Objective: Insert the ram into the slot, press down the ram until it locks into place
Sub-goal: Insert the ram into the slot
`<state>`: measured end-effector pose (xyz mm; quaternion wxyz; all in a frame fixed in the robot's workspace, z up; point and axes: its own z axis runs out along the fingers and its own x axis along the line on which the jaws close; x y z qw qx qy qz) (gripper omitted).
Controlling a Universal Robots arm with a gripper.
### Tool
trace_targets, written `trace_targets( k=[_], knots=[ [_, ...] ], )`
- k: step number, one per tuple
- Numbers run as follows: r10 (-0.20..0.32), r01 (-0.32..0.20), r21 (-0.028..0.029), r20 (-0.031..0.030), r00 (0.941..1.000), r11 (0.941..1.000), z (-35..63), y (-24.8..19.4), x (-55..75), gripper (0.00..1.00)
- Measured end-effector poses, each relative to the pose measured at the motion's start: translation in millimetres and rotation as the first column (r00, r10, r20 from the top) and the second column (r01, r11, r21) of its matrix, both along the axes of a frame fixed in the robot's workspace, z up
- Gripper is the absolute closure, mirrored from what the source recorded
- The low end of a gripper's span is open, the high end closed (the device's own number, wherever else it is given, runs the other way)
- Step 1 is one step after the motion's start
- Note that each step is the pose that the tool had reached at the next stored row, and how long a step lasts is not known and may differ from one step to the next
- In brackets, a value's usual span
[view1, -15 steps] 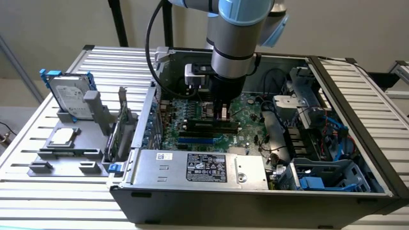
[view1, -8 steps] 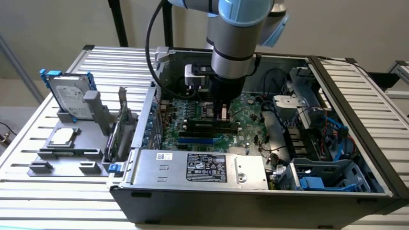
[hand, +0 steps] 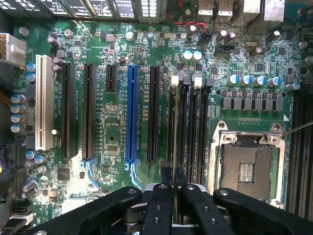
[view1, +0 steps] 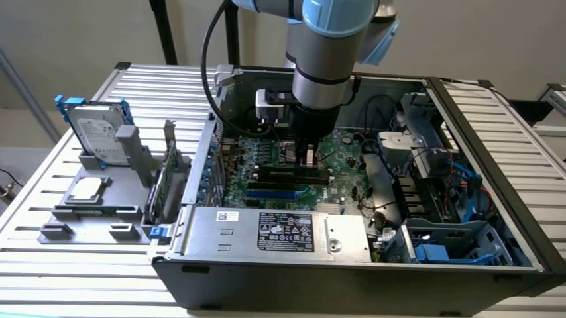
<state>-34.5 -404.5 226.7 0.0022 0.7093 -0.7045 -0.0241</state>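
The claw (view1: 309,158) hangs at the centre of the exterior view, low inside the open case (view1: 354,281). It is clenched on the ram (hand: 174,182), held edge-on, apparently so that its lower edge lines up along the slot (hand: 171,122) among the parallel black sockets. The black fingers (hand: 160,205) hide only part of the ram. Whether it already touches the slot cannot be told.

Ext view bright, soft even light, sheen on table (view1: 79,268); inside case (view1: 292,281) darker; motherboard (hand: 112,142) evenly lit.
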Motion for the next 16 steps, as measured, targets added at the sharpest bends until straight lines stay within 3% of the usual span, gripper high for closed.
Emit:
trace_targets(
  k=[12,15,16],
  knots=[
    [-0.003,0.003,-0.0001,0.0,1.0,1.0,-2.7,0.0,0.0,0.87],
    [-0.003,0.003,-0.0001,-0.0001,1.0,1.0,-2.8,0.0,0.0,0.85],
    [-0.003,0.003,0.0008,-0.0001,1.0,1.0,-2.7,0.0,0.0,0.79]
  ],
)
